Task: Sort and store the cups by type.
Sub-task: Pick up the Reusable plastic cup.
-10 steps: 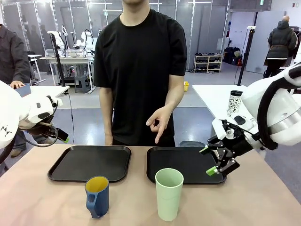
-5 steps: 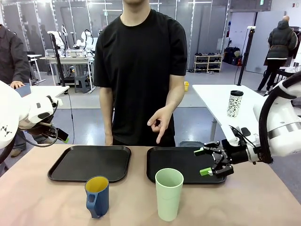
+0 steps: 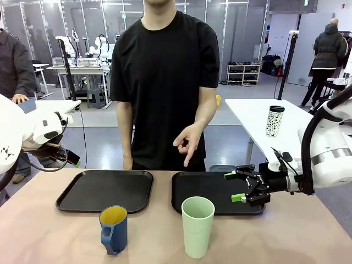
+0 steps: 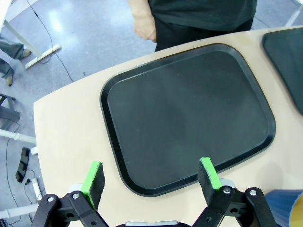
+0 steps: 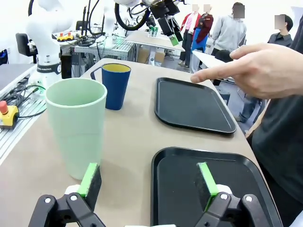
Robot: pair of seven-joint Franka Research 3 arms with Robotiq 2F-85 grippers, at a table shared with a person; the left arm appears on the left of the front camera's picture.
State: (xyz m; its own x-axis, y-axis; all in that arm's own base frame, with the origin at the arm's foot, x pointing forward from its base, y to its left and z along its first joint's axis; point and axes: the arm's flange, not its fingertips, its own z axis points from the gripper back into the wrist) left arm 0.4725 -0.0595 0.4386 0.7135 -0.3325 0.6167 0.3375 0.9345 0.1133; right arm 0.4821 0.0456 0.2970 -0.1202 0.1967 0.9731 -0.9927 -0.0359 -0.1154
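Front view: a tall pale mint-green tumbler (image 3: 197,226) and a shorter dark blue mug (image 3: 114,229), yellow inside with a handle, stand apart on the worktop (image 3: 44,236). The right claw (image 3: 232,187) hangs wide open and empty over the right tray (image 3: 209,190).

Left wrist view: the left claw (image 4: 150,171) gapes wide above the left tray (image 4: 189,109), holding nothing.

Right wrist view: the tumbler stands near the spread jaws, untouched, with the mug beyond it.

right end effector (image 3: 232,186) | swung from downward tilt to level | moved left, farther over right tray (image 3: 206,190)
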